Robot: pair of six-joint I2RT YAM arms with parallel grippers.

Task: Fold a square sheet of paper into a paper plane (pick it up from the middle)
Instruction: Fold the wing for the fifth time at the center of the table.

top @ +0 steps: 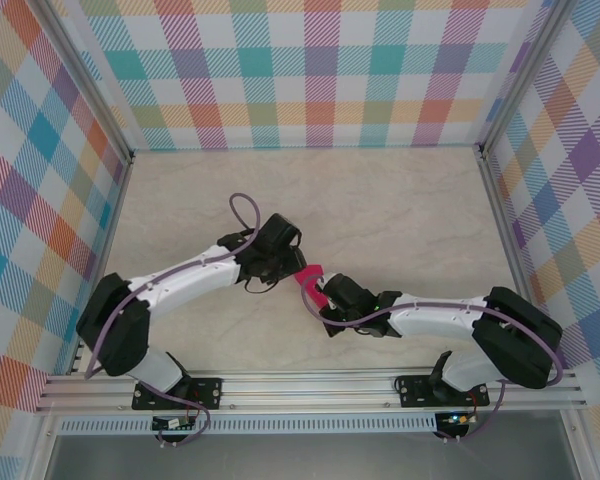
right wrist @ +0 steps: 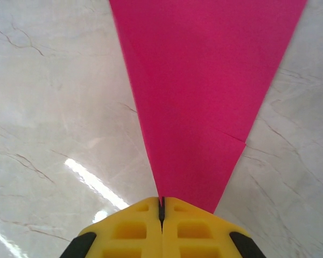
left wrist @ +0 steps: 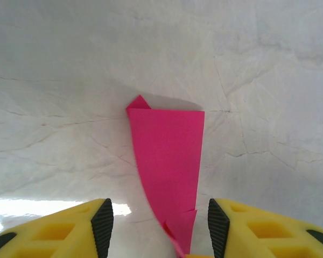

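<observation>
Magenta paper plane (right wrist: pixel 199 107) tight between the right fingers (right wrist: pixel 134 228), left fingers (left wrist: pixel 70 228) apart astride it

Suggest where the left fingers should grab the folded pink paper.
Likely its narrow near end, approached straight ahead: the folded pink paper sits between the open left fingers and tapers toward them. The right gripper is shut on a tapered tip.
</observation>
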